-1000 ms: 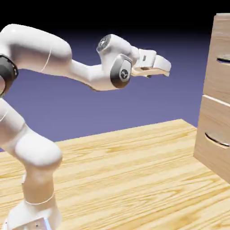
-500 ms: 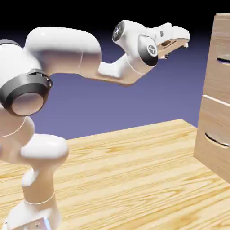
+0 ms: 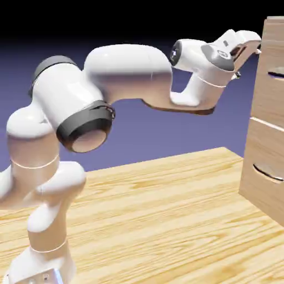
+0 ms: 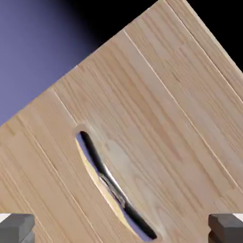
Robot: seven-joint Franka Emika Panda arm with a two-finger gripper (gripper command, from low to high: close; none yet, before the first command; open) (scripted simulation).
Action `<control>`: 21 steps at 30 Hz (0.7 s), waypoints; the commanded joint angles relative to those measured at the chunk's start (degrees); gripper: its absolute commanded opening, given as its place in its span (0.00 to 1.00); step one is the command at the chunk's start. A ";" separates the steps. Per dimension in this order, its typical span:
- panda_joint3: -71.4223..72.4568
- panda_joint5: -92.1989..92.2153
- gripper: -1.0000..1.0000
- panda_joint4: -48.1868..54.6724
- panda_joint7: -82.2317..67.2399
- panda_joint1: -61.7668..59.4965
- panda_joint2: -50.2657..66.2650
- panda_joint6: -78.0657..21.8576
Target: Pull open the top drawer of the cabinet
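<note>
The cabinet point(image 3: 270, 33) stands at the right edge of the exterior view, tall and of pale wood. Its top drawer point(image 3: 270, 94) is flush and closed, with a dark curved handle slot point(image 3: 275, 74). My gripper point(image 3: 252, 49) hovers just left of the cabinet's upper corner, slightly above the slot and close to the wood. In the hand view the top drawer point(image 4: 156, 109) fills the picture, rolled diagonally, and its handle slot point(image 4: 114, 187) runs toward the bottom middle. My gripper point(image 4: 121, 230) is open, the grey fingertips point(image 4: 16, 228) far apart with nothing between them.
The lower drawer point(image 3: 265, 150) with its own slot handle point(image 3: 268, 173) sits beneath the top one. The striped wooden tabletop point(image 3: 166, 216) spreads below the arm. My arm's base point(image 3: 41, 260) rises from the lower left, and the elbow point(image 3: 83, 119) bulks left of middle.
The arm has swung upward and to the right, carrying the hand from mid-picture to the cabinet's upper corner. The fingers have stayed open.
</note>
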 commanded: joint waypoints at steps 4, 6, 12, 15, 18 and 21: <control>-7.48 -9.39 0.50 5.39 1.54 8.31 -0.19 -0.40; -11.22 -14.09 0.50 8.09 2.31 12.46 -0.28 -0.60; -22.44 -28.17 0.50 16.17 4.63 24.92 -0.56 -1.20; -27.29 -34.26 0.50 19.67 5.63 30.31 -0.68 -1.46; -28.88 -31.22 0.50 23.82 0.75 33.58 -3.49 -0.97; -31.28 -26.66 0.50 30.05 -6.57 38.48 -7.69 -0.23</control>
